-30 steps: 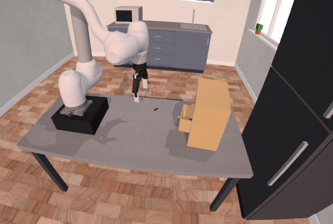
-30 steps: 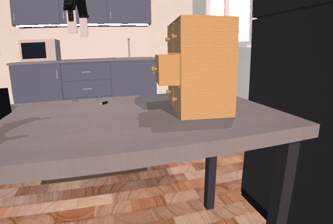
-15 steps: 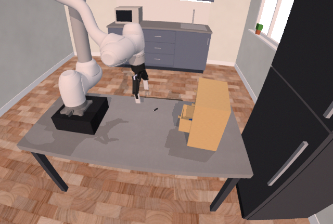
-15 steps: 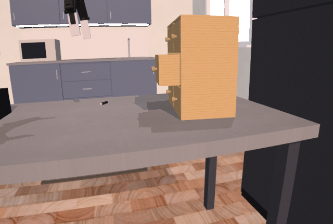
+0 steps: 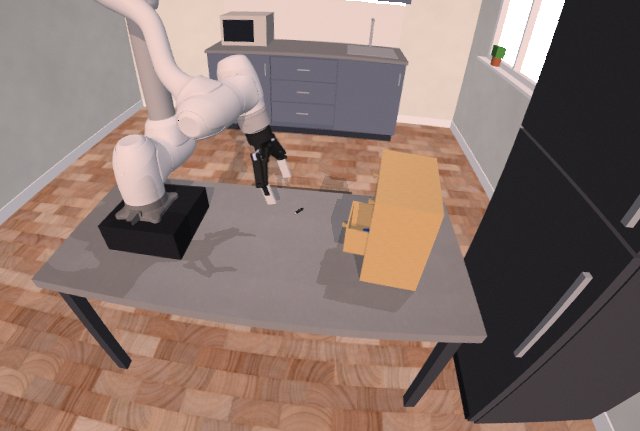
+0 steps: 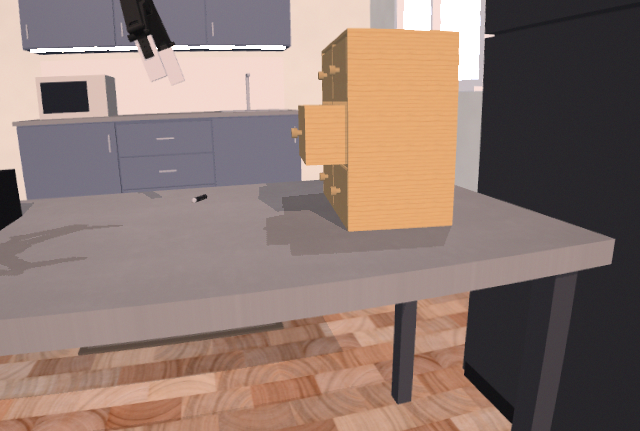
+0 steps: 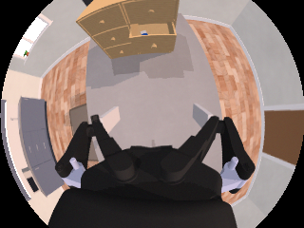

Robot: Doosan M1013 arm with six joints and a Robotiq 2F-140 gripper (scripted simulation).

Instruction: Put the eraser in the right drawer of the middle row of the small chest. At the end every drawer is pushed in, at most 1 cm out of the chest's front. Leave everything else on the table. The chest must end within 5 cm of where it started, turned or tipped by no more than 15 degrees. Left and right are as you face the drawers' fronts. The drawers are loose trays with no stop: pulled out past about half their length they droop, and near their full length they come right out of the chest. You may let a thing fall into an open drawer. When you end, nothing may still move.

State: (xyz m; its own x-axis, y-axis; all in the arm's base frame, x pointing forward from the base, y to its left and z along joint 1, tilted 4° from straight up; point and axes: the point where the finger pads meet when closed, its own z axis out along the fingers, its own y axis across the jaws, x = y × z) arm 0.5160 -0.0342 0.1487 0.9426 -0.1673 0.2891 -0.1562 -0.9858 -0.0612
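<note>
The small wooden chest (image 5: 408,230) (image 6: 403,131) (image 7: 109,28) stands upright on the table. Its middle-row right drawer (image 5: 355,242) (image 6: 325,134) (image 7: 165,44) is pulled part way out and looks level. The blue-and-white eraser (image 5: 366,230) (image 7: 143,32) lies inside this drawer, partly hidden by its front and the chest; the exterior view does not show it. The other drawers that show look pushed in. My gripper (image 5: 277,184) (image 6: 166,77) (image 7: 155,111) is open and empty, tilted, high above the table on the drawer side, well away from the chest.
A small black item with a light end (image 5: 298,210) (image 6: 199,198) lies on the table (image 5: 248,281) (image 6: 206,261), between the arm's black base (image 5: 155,240) and the chest. The dark fridge (image 5: 558,183) (image 6: 547,131) stands beyond the table's end behind the chest.
</note>
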